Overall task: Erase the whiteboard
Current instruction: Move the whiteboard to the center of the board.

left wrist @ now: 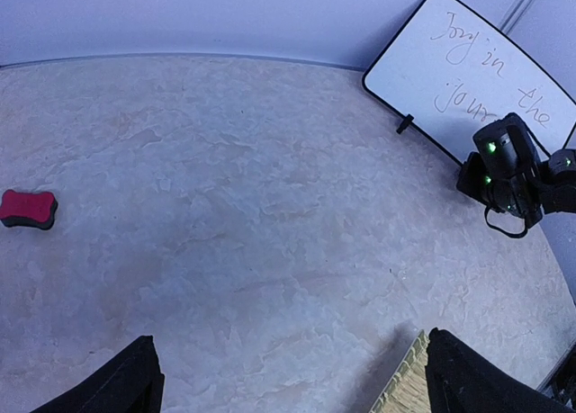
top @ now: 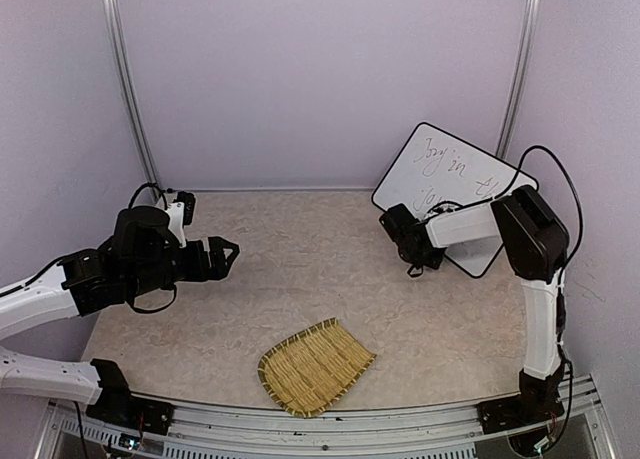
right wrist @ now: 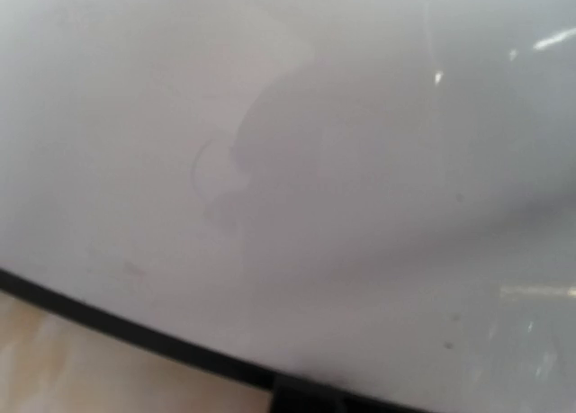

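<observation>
The whiteboard [top: 440,169] leans against the back right wall and bears dark handwriting. It also shows in the left wrist view [left wrist: 450,71]. It fills the right wrist view [right wrist: 315,161], very close, with its black rim and a foot along the bottom. My right gripper [top: 408,247] is at the board's lower left part; its fingers are not visible, so I cannot tell its state. My left gripper [top: 230,254] is open and empty above the left of the table; its fingers [left wrist: 135,381] show at the bottom of the left wrist view.
A red and black eraser [left wrist: 27,209] lies on the table at the far left of the left wrist view. A woven straw mat [top: 315,366] lies near the front middle edge. Walls enclose the table on three sides.
</observation>
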Controlling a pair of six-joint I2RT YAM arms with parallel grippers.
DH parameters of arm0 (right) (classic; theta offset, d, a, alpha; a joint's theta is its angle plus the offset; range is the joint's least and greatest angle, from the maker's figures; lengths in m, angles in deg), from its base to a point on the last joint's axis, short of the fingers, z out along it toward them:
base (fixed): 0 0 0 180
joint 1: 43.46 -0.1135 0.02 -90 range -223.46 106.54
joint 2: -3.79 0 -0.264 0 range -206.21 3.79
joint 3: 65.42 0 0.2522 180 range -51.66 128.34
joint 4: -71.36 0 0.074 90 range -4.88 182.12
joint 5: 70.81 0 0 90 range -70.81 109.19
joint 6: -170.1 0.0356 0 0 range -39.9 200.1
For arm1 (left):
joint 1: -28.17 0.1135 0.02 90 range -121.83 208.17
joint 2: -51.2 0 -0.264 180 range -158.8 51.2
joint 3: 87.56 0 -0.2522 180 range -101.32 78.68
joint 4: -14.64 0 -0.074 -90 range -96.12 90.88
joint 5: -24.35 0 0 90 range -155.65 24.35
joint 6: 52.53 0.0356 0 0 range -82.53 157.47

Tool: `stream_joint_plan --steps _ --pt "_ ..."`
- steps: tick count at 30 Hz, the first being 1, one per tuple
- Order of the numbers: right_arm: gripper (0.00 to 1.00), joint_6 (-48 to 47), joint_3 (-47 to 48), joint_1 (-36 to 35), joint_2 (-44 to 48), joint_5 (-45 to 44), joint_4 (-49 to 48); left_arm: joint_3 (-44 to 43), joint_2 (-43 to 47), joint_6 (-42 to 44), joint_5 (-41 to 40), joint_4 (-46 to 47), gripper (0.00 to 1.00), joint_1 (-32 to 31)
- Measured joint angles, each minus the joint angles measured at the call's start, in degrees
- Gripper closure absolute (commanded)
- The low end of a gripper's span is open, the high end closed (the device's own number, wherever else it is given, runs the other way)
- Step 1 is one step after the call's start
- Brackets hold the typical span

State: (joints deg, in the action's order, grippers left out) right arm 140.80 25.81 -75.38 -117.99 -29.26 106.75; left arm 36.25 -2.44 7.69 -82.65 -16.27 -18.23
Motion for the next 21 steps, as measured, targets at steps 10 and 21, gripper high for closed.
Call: stream_joint_plan --steps 10,21 --pt "1.00 -6.47 -1.57 -3.23 1.27 4.90 -6.08 0.00 -0.83 0.00 0.02 0.02 0.01 0.00" --pt "1.00 -11.26 -1.62 -7.10 1.27 8.22 -9.97 0.00 -2.73 -0.04 0.02 0.24 0.01 -0.09"
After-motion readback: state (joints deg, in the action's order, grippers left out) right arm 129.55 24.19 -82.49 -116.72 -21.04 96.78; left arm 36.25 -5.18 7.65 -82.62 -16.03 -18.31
